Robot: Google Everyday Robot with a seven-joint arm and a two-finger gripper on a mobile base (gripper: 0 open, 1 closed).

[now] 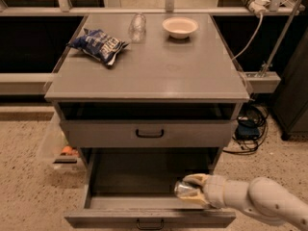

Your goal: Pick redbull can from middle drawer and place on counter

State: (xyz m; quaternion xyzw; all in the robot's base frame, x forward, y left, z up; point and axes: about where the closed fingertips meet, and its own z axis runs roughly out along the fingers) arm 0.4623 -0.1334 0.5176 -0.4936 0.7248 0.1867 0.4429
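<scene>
The middle drawer [144, 174] is pulled open below the closed upper drawer and shows its dark floor. My gripper [191, 189] is inside it at the front right, reaching in from the right. Its pale fingers [196, 178] are shut above and below the redbull can [183, 189], a small silver can lying sideways between them, just behind the drawer's front wall. The counter [159, 69] is the grey cabinet top above.
On the counter lie a blue-and-white snack bag [98, 44], a clear plastic bottle [137, 27] and a white bowl [180, 27]. The closed drawer [149, 134] overhangs the back of the open one. Cables [250, 124] hang at the right. A plastic bin [57, 148] stands at the left.
</scene>
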